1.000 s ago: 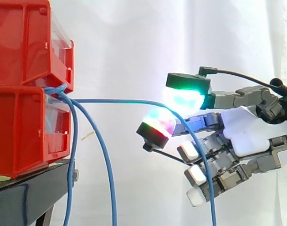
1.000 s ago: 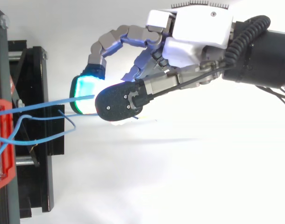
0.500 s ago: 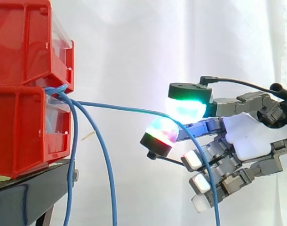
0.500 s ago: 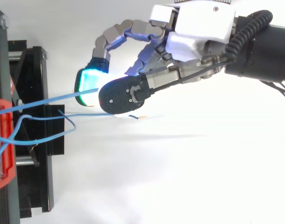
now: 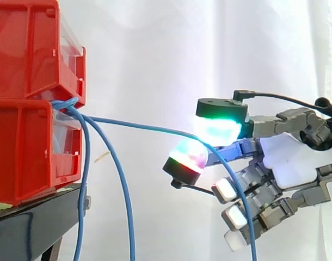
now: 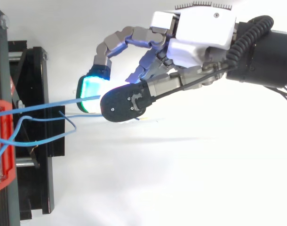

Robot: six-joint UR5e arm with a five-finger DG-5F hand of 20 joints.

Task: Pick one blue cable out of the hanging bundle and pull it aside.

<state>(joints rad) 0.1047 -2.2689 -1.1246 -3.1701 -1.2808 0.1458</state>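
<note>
I hold the hand (image 5: 288, 160) pinching one blue cable (image 5: 144, 125) between its glowing pads (image 5: 216, 129), the cable's length running left from there to the red bins (image 5: 19, 147).

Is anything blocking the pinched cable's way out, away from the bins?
Nothing visible does. The hand pinches one blue cable between two pads; the other blue cables hang by the red bins, apart from it, with white curtain behind the hand.
</note>
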